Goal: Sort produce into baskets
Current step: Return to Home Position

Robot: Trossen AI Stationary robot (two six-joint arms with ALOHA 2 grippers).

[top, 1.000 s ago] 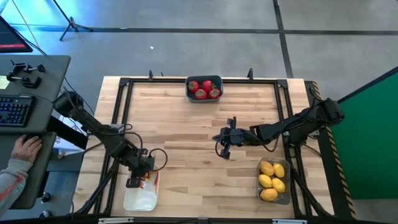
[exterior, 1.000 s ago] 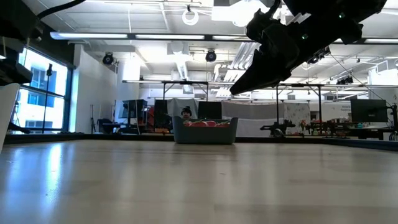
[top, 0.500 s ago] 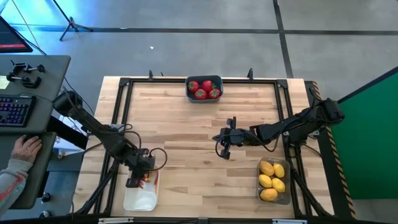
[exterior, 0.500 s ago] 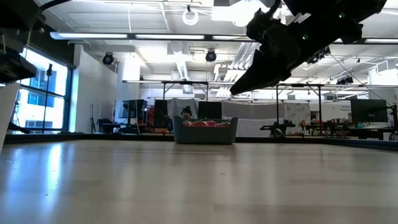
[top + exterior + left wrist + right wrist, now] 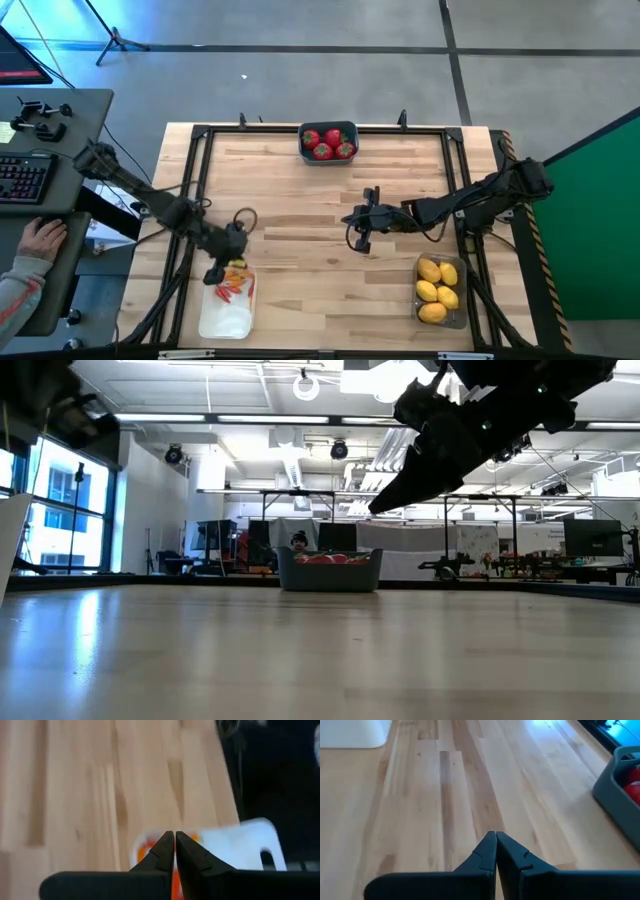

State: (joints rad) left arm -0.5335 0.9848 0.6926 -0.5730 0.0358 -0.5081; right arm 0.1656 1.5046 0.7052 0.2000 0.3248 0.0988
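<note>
Here's the table (image 5: 300, 200), a broad slab of pale wooden planks, smooth and grained, boxed in by a black metal frame (image 5: 195, 180). Over it reach two dark arms. The left gripper (image 5: 217, 273) hangs above the far end of the white bin (image 5: 225, 318), fingers pinched together with nothing between them. The left wrist view shows the two tips (image 5: 175, 837) meeting over that bin's edge. The right gripper (image 5: 360, 243) sits mid-table, well apart from every bin, its fingers pressed tight and empty too.

On to the bins! The white one is opaque plastic with rounded corners, down at the near left edge. The smoky translucent bin (image 5: 465, 300) is rectangular and sits near right. The blue-grey bin (image 5: 328, 124), matte and solid, is at the far edge, centre.

And the produce: glossy yellow lemons (image 5: 433, 290), plump ovals, fill the smoky bin. Round red fruits (image 5: 323, 150) with green tops crowd the blue-grey one. Thin orange-red peppers (image 5: 233, 288) lie in the white bin, just beside the left gripper.
</note>
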